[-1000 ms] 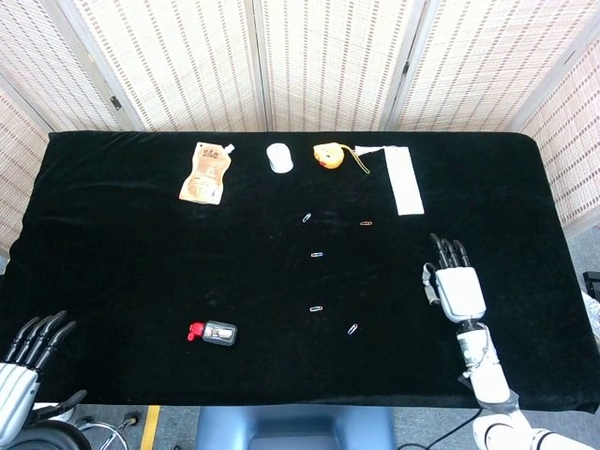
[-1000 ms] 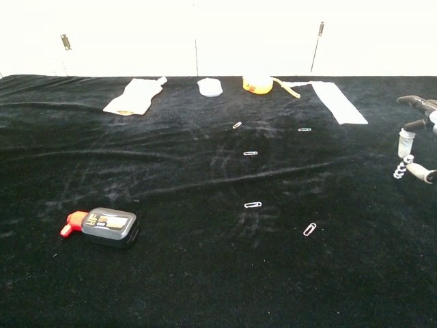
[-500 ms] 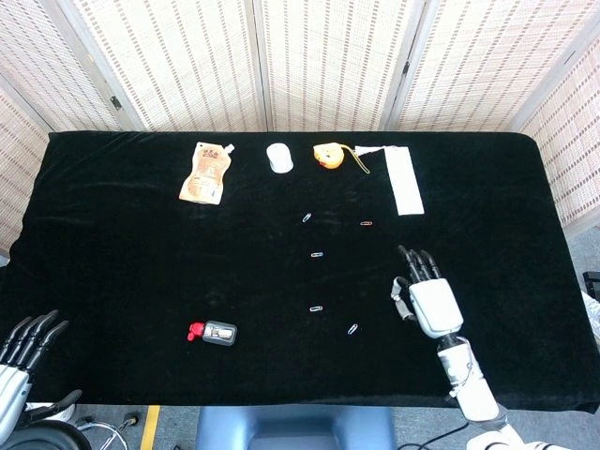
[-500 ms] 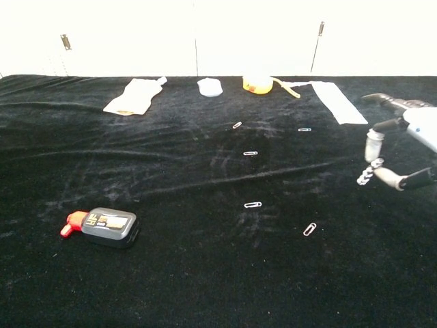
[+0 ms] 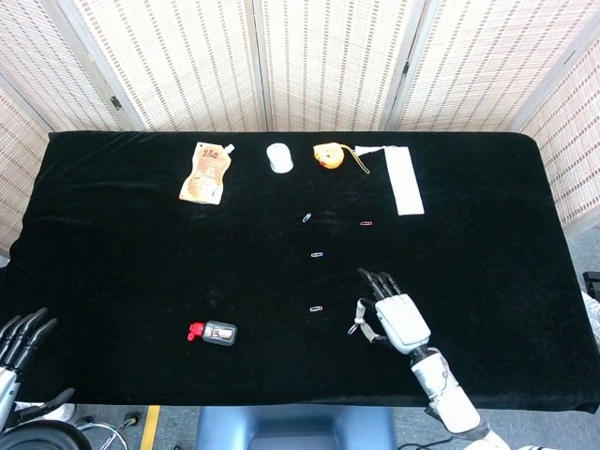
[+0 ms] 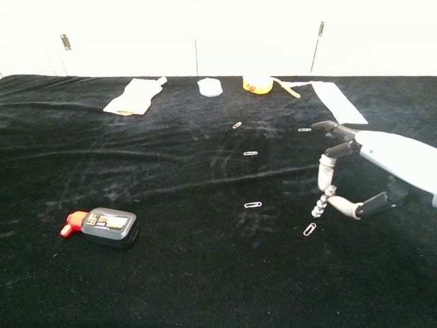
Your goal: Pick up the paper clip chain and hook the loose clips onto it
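Near the table's front right, the right hand (image 5: pixel 394 314) hovers low over the black cloth (image 5: pixel 122 253), palm down, fingers stretched forward and apart; in the chest view (image 6: pixel 355 171) a short paper clip chain (image 6: pixel 322 203) hangs from between the thumb and a fingertip, so it is pinched there while the other fingers stay spread. Just below the dangling end of the chain lies one loose clip (image 6: pixel 310 229), seen from the head camera just beside the thumb (image 5: pixel 352 329); whether chain and clip touch cannot be told. Further left of the hand lies a second clip (image 5: pixel 316 307), and beyond it, toward the far edge, a third (image 5: pixel 318 254), a fourth (image 5: pixel 307 217) and a reddish one (image 5: pixel 367 223), all well apart from each other. At the front left corner the left hand (image 5: pixel 17 339) shows part of its white back and its dark fingers, extended and spread, holding nothing visible; the chest view does not show it. On the cloth's front left lies a small dark bottle with a red cap (image 5: pixel 213 332), on its side. Along the far edge sit a tan pouch (image 5: pixel 205 172), a white round object (image 5: pixel 278 157), a yellow duck-like toy (image 5: pixel 328 156) and a white paper strip (image 5: pixel 405 180).
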### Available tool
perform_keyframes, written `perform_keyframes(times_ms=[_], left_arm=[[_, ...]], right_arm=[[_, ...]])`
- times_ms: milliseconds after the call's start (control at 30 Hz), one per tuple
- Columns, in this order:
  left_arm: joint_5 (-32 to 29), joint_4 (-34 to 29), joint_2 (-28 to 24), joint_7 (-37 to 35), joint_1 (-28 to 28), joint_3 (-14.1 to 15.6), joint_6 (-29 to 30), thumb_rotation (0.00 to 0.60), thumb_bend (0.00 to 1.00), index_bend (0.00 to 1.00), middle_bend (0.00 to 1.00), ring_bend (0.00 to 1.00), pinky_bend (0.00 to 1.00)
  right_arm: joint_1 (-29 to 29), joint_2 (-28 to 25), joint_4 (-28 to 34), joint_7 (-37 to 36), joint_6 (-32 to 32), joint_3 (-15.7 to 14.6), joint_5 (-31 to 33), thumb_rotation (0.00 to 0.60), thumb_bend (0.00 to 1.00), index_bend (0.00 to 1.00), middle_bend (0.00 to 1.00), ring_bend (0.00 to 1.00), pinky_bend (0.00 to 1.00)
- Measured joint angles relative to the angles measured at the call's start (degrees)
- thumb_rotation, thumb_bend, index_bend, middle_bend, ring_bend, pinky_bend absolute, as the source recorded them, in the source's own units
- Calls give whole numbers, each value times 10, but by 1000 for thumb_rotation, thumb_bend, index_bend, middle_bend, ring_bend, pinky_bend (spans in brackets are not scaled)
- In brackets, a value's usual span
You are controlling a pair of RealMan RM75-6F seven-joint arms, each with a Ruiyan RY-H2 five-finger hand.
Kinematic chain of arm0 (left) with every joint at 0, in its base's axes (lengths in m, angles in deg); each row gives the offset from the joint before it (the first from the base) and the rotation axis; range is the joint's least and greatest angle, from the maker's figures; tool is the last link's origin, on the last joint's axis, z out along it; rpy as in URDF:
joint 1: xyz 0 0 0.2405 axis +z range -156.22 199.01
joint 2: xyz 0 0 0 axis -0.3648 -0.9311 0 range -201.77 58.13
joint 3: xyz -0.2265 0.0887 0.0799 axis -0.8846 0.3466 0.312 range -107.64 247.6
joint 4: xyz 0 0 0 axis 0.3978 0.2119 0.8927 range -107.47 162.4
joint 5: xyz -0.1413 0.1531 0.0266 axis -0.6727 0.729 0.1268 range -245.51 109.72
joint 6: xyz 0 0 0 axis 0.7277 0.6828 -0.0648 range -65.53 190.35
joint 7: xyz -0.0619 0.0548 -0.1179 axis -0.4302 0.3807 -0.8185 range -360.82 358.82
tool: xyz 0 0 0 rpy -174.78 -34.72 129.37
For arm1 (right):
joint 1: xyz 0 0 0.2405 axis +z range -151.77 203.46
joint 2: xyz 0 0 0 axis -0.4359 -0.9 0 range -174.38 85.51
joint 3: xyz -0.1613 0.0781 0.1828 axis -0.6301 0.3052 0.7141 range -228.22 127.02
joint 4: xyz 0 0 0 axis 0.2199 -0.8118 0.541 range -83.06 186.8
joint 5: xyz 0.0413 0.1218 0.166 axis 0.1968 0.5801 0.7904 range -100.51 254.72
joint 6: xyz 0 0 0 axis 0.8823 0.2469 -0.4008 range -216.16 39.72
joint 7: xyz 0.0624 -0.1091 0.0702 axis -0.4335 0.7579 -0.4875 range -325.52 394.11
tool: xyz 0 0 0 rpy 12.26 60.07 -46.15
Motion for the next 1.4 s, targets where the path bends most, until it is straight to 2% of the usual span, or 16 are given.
perform_keyframes(times_ms=[433, 700, 1100, 1400], left_arm=[[3, 3, -1, -5, 2, 0, 4, 600, 121, 0, 0, 0, 0], [1, 4, -2, -10, 2, -1, 5, 600, 121, 0, 0, 0, 0], [2, 10, -5, -26, 4, -1, 13, 600, 122, 0, 0, 0, 0], [6, 10, -5, -24, 4, 1, 13, 600, 121, 0, 0, 0, 0]], right_arm=[[8, 14, -4, 22, -17, 0, 17, 600, 417, 898, 20, 0, 0], [14, 28, -16, 7, -12, 15, 17, 600, 416, 898, 21, 0, 0], [40, 105, -86, -45, -6, 46, 9, 600, 417, 898, 25, 0, 0], [59, 140, -112, -47, -18, 57, 18, 600, 417, 898, 27, 0, 0]])
